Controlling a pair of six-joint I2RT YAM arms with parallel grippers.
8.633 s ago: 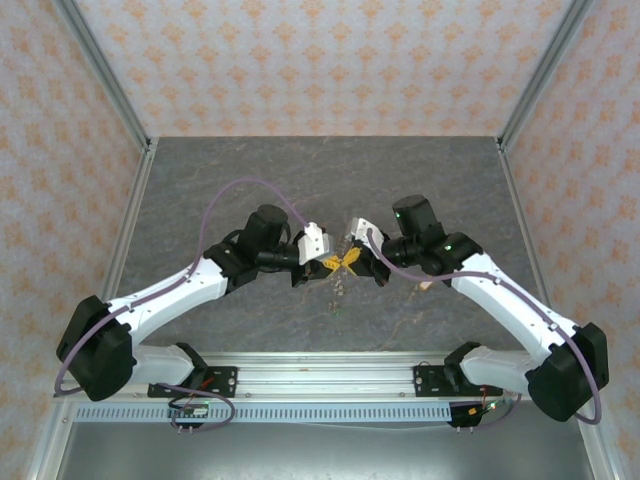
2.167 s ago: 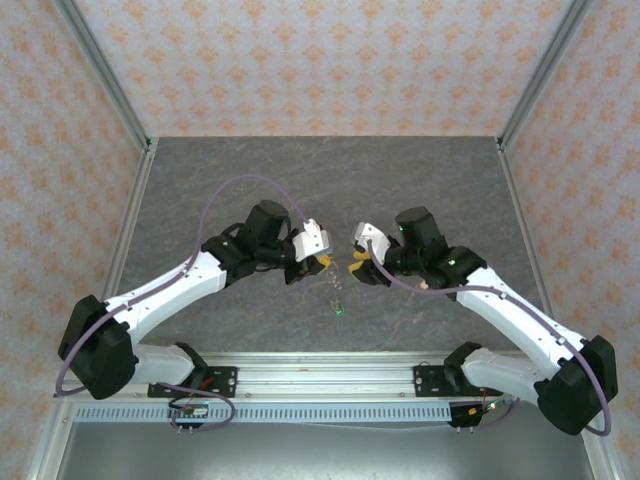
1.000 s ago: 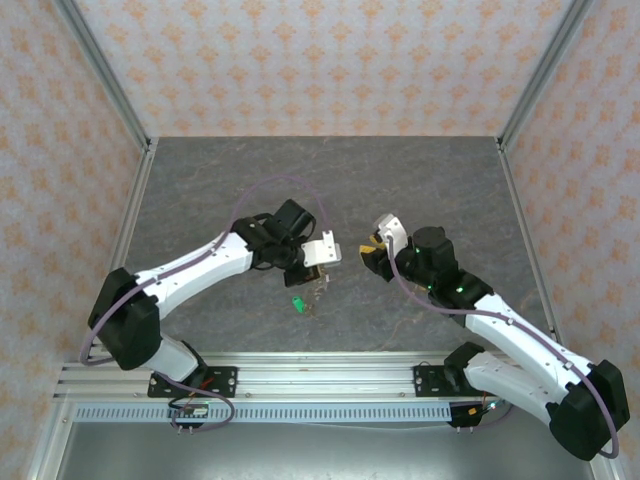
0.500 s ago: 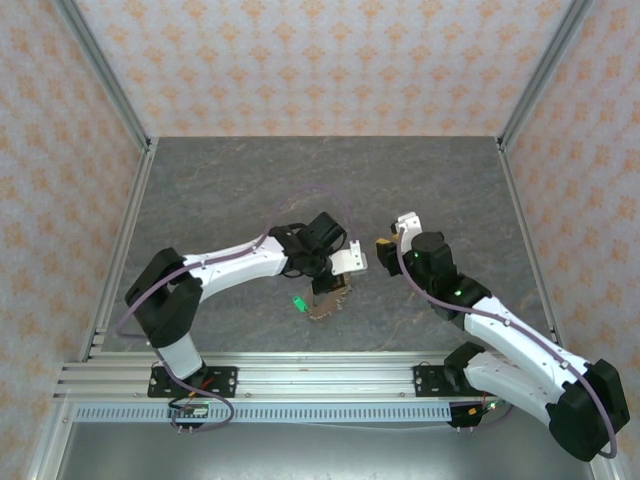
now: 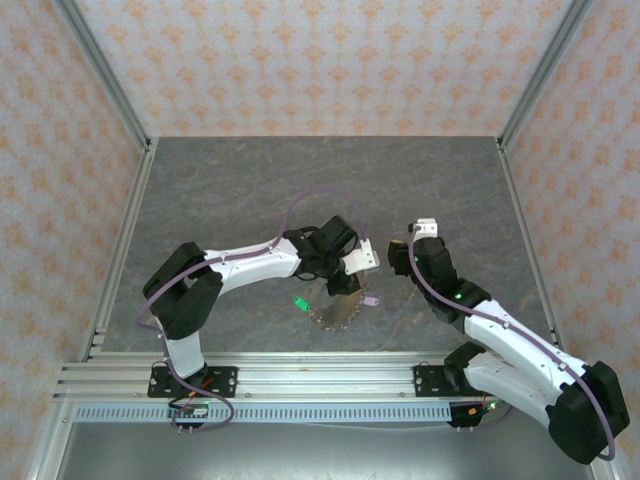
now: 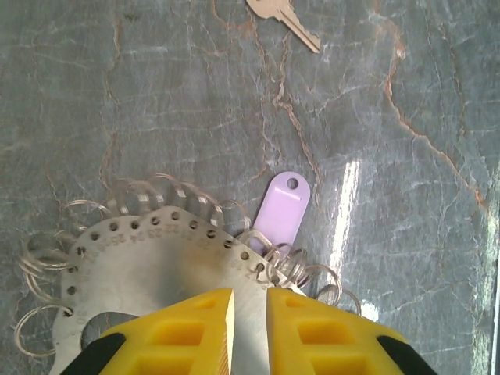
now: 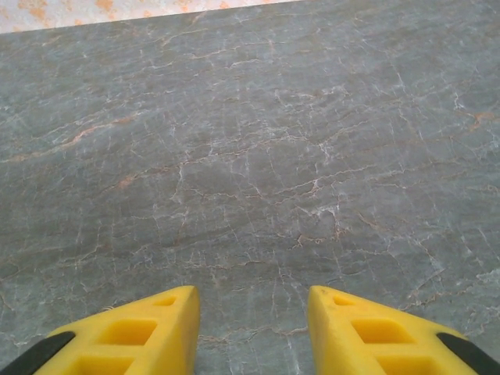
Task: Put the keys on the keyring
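Observation:
The keyring (image 6: pixel 156 258) is a flat silver plate with a row of small holes, several thin wire rings round its edge and a lilac tag (image 6: pixel 283 205). It lies on the table (image 5: pixel 335 312) with a small green tag (image 5: pixel 297 303) at its left. My left gripper (image 6: pixel 250 301) hovers just over the plate, its yellow jaws a narrow gap apart, the plate's face showing through the gap. One tan key (image 6: pixel 283 16) lies loose on the table beyond it. My right gripper (image 7: pixel 251 328) stands open over bare table, to the right of the keyring (image 5: pixel 398 260).
The grey marbled table (image 5: pixel 250 190) is fenced by metal posts and patterned walls. The left arm (image 5: pixel 250 265) stretches across the middle. Free table lies at the back and on both sides.
My left arm swung right and down, bringing the keyring onto the table, and its jaws parted a little. My right arm drew back to the right.

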